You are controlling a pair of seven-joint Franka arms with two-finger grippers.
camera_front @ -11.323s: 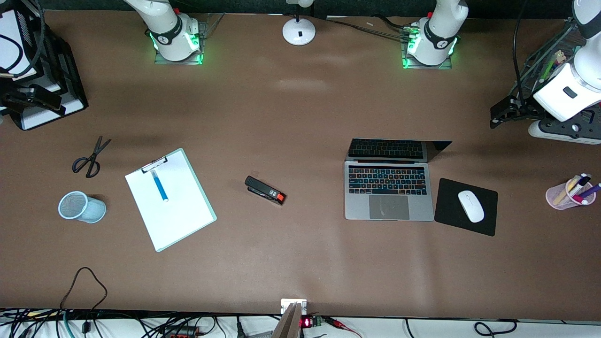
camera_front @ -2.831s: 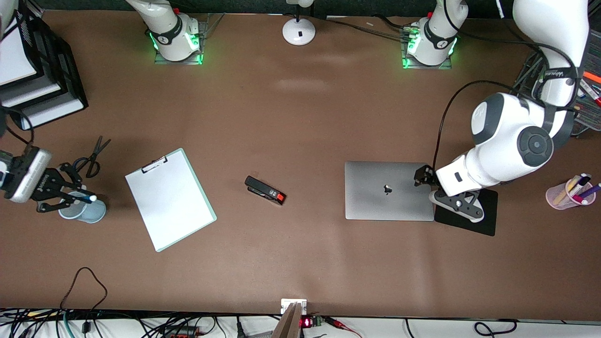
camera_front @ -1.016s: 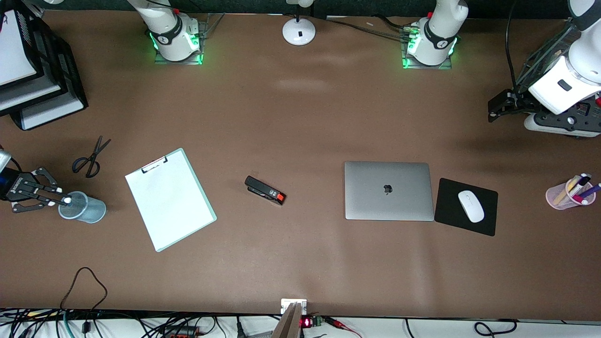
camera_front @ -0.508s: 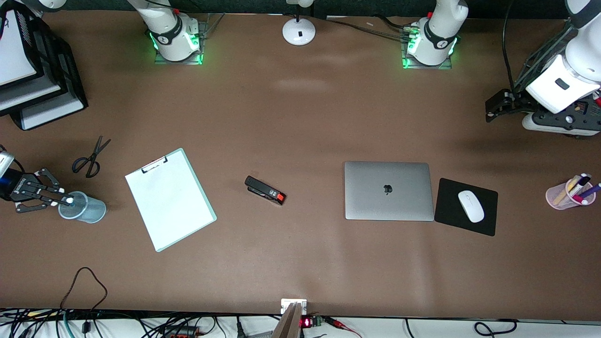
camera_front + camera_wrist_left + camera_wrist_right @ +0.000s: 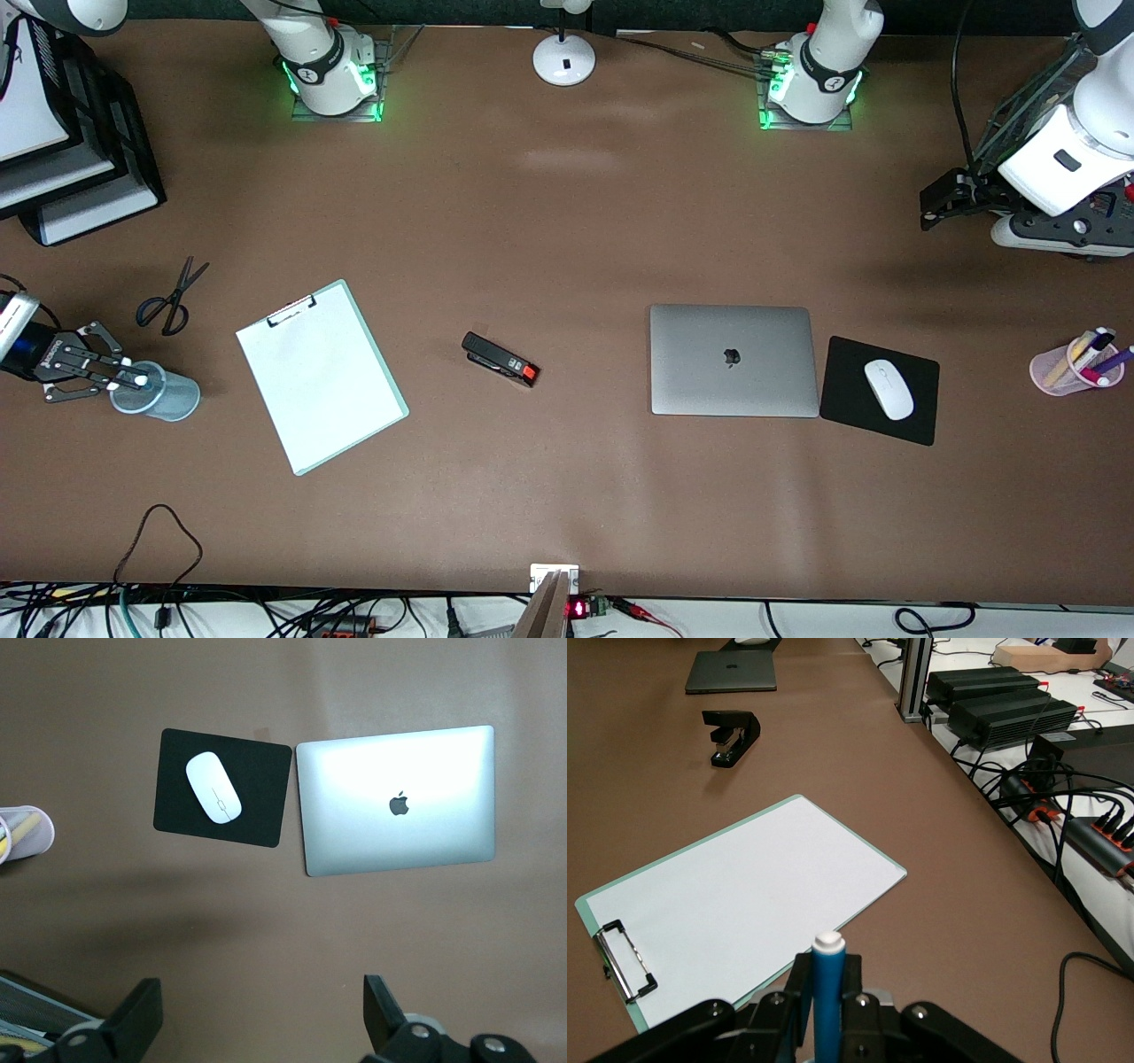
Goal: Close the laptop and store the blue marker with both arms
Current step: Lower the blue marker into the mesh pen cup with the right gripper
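Observation:
The laptop (image 5: pixel 733 359) lies closed on the table, silver lid up with the dark apple logo; it also shows in the left wrist view (image 5: pixel 396 802) and small in the right wrist view (image 5: pixel 733 672). My right gripper (image 5: pixel 131 383) is shut on the blue marker (image 5: pixel 827 992), whitish end out, at the rim of a pale blue mesh cup (image 5: pixel 168 399) at the right arm's end of the table. My left gripper (image 5: pixel 930 206) is open and empty, up over the table at the left arm's end, and shows in its wrist view (image 5: pixel 261 1014).
A clipboard (image 5: pixel 321 376) with white paper, black scissors (image 5: pixel 168 297), a black stapler (image 5: pixel 500 359), a black mousepad (image 5: pixel 850 412) with a white mouse (image 5: pixel 889 389), a pink cup (image 5: pixel 1067 365) of markers, stacked paper trays (image 5: pixel 80 168) and a white lamp base (image 5: pixel 563 58).
My right gripper has carried the blue marker from the clipboard to the mesh cup. My left arm has barely moved. The laptop has been closed.

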